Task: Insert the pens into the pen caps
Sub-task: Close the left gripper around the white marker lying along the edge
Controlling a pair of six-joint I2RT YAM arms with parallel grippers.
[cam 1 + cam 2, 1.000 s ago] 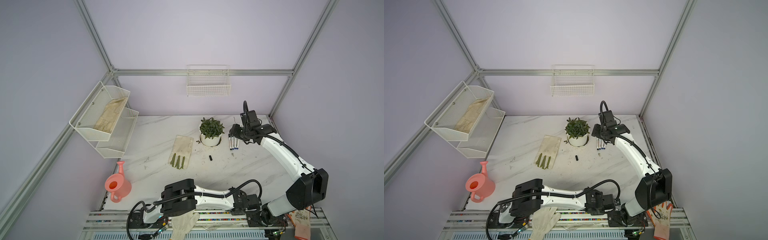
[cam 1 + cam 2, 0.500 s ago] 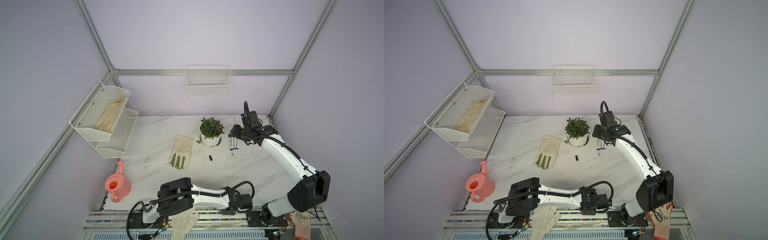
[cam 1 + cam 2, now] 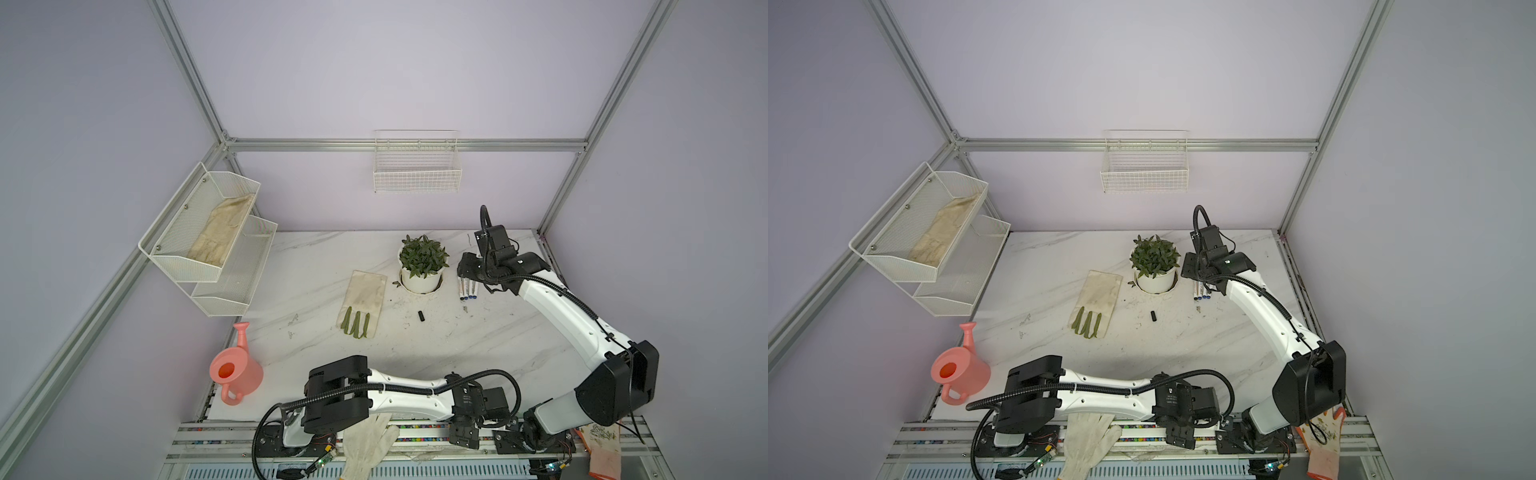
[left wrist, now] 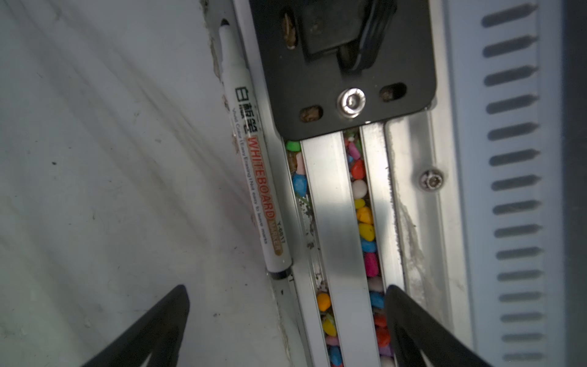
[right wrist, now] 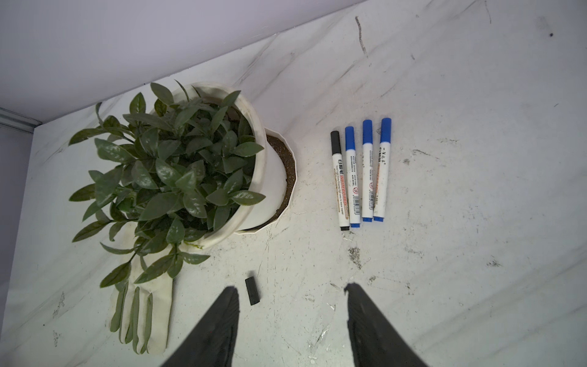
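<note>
Four capped white marker pens [image 5: 352,178] lie beside a white-potted plant [image 5: 178,165], a short black plastic cap [image 5: 252,290] nearby; an uncapped white pen [image 4: 254,171] hugs the aluminium rail [image 4: 336,222]. Empty, the left gripper [image 4: 287,292] and right gripper [image 5: 291,287] gape.

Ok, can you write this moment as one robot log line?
left tool: open, empty, near uncapped pen at table edge | right tool: open, empty | capped pens: four, beside plant pot | loose black cap: on table

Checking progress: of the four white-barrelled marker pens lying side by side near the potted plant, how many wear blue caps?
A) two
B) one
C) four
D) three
D: the right wrist view shows the row of white-barrelled marker pens with three blue plastic caps and one black plastic cap.
</note>
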